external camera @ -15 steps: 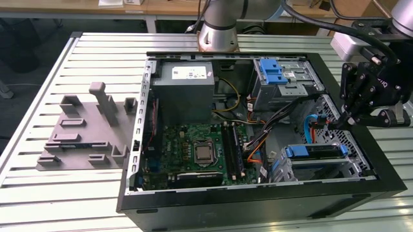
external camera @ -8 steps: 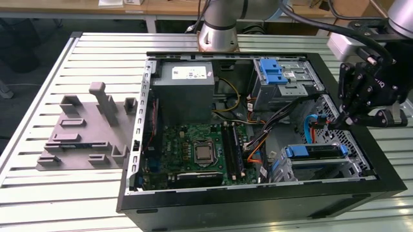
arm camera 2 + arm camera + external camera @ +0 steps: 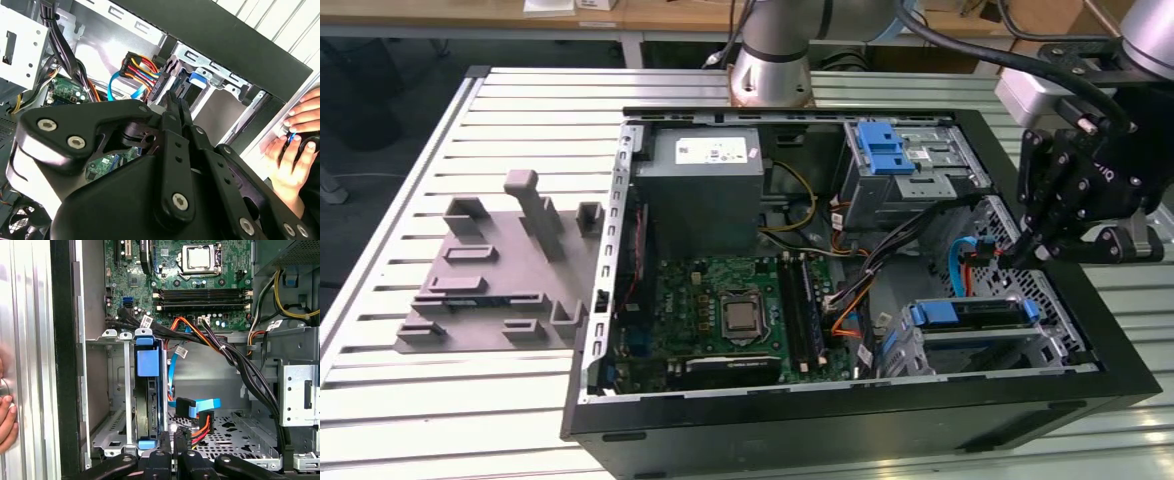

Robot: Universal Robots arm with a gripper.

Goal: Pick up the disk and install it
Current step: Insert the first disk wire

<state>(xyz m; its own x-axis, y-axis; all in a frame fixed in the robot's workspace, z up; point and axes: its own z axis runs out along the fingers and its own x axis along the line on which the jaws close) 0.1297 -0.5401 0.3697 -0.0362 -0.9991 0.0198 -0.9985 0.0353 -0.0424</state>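
The disk (image 3: 967, 314) sits in the metal drive cage (image 3: 1051, 345) at the near corner of the open computer case, on the exterior view's right. In the first wrist view the disk (image 3: 148, 390) stands on edge in the cage slot, with its blue carrier frame around it. Its blue end (image 3: 197, 77) also shows in the second wrist view. My gripper (image 3: 1010, 257) hangs just above the case beside the cage, apart from the disk. Its black fingers (image 3: 172, 442) are shut together with nothing between them, close to the loose blue and orange cable plugs (image 3: 197, 412).
The case holds a green motherboard (image 3: 734, 310), a power supply (image 3: 707, 185), cable bundles and an upper bay with a blue latch (image 3: 887, 150). A grey fixture with posts (image 3: 500, 270) lies on the slatted table. A person's hand (image 3: 295, 145) rests beside the case.
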